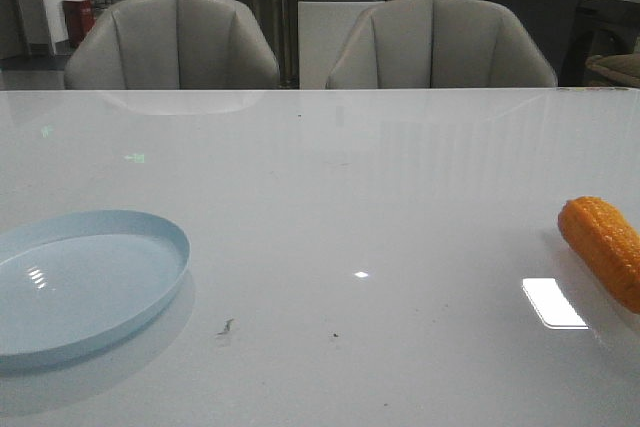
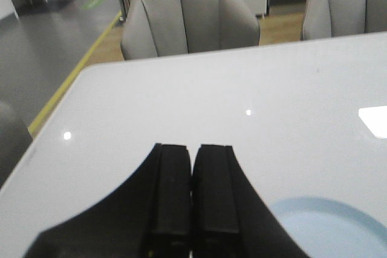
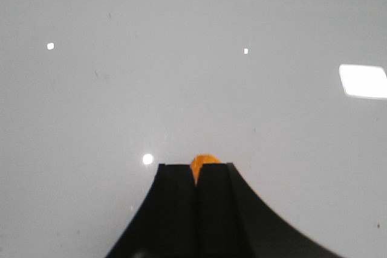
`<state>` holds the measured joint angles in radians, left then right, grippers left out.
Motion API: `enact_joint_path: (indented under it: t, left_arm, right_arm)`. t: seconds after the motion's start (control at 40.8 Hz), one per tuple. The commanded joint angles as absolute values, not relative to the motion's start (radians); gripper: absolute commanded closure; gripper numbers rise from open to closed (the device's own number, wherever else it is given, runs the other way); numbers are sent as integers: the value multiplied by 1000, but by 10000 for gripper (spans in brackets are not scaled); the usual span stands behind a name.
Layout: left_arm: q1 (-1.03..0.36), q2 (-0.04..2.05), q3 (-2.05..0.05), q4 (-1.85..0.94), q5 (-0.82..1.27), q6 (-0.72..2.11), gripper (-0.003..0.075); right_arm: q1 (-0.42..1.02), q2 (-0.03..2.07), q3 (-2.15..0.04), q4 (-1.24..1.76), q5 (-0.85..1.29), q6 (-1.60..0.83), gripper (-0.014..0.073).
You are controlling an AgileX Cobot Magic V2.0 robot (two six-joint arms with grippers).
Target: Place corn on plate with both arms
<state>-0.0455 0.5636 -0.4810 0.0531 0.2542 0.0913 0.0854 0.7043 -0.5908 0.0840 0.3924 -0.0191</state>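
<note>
The orange corn [image 1: 603, 245] lies on the white table at the right edge of the front view, partly cut off by the frame. The pale-blue plate [image 1: 80, 282] rests empty at the near left. Neither gripper appears in the front view. In the left wrist view my left gripper [image 2: 192, 146] is shut with nothing between its fingers, and a part of the plate [image 2: 338, 228] shows beside it. In the right wrist view my right gripper [image 3: 195, 166] is shut above the table. Only a small orange end of the corn [image 3: 202, 160] peeks out past its fingertips.
Two grey chairs [image 1: 172, 42] [image 1: 440, 42] stand behind the far table edge. The glossy white table [image 1: 340, 197] reflects ceiling lights. In the left wrist view the table's side edge [image 2: 54, 125] and the floor beyond it are on the side away from the plate.
</note>
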Motion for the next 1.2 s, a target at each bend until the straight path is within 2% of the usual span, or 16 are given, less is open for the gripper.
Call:
enact_joint_path:
  t: [0.0,0.368,0.441,0.54,0.589,0.687,0.76,0.809,1.177]
  left_arm:
    - [-54,593,-515,21,251,83,624]
    - [-54,697,-515,-37,294,83,619]
    - [-54,712,-515,-39,294,83,610]
    - [-54,732,-515,-39,294,83,546]
    - [-54,745,-515,-39,294,83,479]
    - [-54,761,-515,-39,294,83,342]
    - [-54,761,-515,-39,292,83,262]
    - [-54,761,-515,-39,286,83,237]
    - [-54,776,-533,-16,288,83,235]
  right_arm:
    - [86,749,-627,88,394,-20,538]
    - [86,814,-627,95,456,-27,509]
    - [86,814,-627,95,457,-34,435]
    - [86,814,-627,95,458,-36,274]
    - [86,814,-627,95,458,-36,183]
    - [86,814,-627,95,458,-36,105]
    - [86,814,-627,95,459,-36,107]
    - [86,814,-627,95,459,-36,106]
    - [86,814,-627,95,462,-36,106]
